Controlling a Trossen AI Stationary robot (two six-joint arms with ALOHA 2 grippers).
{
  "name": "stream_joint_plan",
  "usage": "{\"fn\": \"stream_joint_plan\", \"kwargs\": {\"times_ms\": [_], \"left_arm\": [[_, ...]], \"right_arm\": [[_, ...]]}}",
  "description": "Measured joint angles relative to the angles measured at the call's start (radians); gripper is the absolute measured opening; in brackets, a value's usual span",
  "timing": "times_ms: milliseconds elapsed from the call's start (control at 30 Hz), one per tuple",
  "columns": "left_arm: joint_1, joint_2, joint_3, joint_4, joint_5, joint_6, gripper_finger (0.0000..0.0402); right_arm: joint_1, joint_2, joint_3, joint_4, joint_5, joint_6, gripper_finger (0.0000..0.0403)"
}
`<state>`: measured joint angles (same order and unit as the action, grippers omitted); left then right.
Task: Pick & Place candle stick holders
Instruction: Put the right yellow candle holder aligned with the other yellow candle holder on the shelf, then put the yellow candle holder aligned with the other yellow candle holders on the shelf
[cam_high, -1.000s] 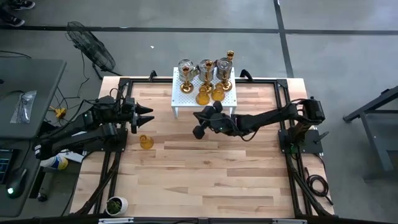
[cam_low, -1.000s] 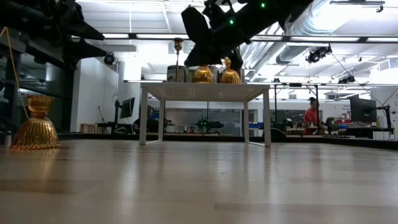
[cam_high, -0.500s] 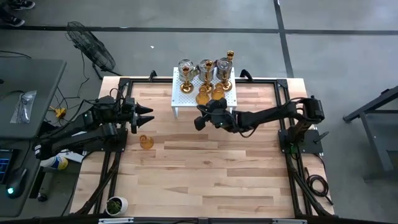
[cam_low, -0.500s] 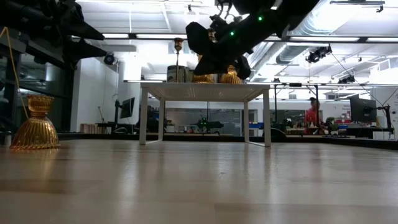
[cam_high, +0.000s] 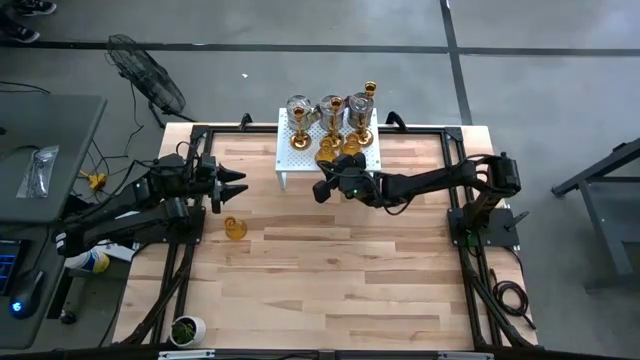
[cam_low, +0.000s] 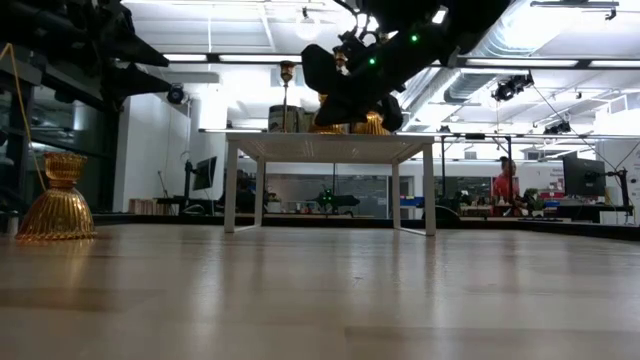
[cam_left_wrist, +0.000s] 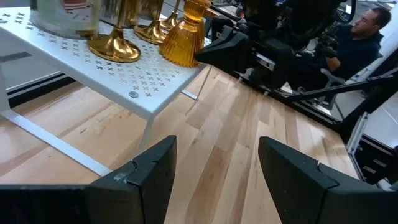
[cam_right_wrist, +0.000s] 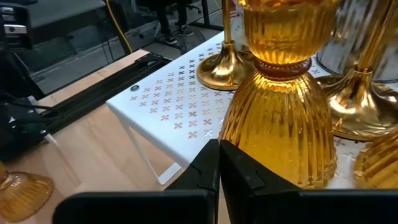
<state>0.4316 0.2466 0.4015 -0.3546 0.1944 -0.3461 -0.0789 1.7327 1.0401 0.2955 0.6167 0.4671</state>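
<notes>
Overhead and wrist views of a wooden table (cam_high: 330, 280) with a white perforated stand (cam_high: 292, 160) at its far edge. The candle stick holders (cam_high: 330, 112) crowd the stand – silvery glass jars, gold stemmed pieces and amber glass cups. One amber holder (cam_high: 234, 228) sits apart on the table, near the left arm. The right gripper (cam_high: 322, 187), fingers pressed together and holding nothing, hovers at the stand's front edge, just in front of an amber ribbed holder (cam_right_wrist: 283, 118) standing on the stand. The left gripper (cam_high: 237, 184) waits at the table's left side – fingers (cam_left_wrist: 155, 171) spread, empty, pointing toward the stand.
</notes>
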Motion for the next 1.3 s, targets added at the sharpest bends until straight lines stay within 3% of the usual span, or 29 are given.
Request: {"fn": "stream_joint_plan", "kwargs": {"times_ms": [767,967,1300], "left_arm": [[0.0,0.0,0.0,0.0,-0.004,0.0,0.0223],[0.0,0.0,0.0,0.0,-0.005,0.0,0.0223],[0.0,0.0,0.0,-0.007,-0.006,0.0,0.0223]], "right_arm": [[0.021,-0.003,0.0,0.038,-0.085,-0.023,0.0003],[0.051,-0.054,-0.025,0.054,-0.221,-0.124,0.0003],[0.094,-0.259,-0.259,0.054,-0.515,-0.272,0.0003]]}}
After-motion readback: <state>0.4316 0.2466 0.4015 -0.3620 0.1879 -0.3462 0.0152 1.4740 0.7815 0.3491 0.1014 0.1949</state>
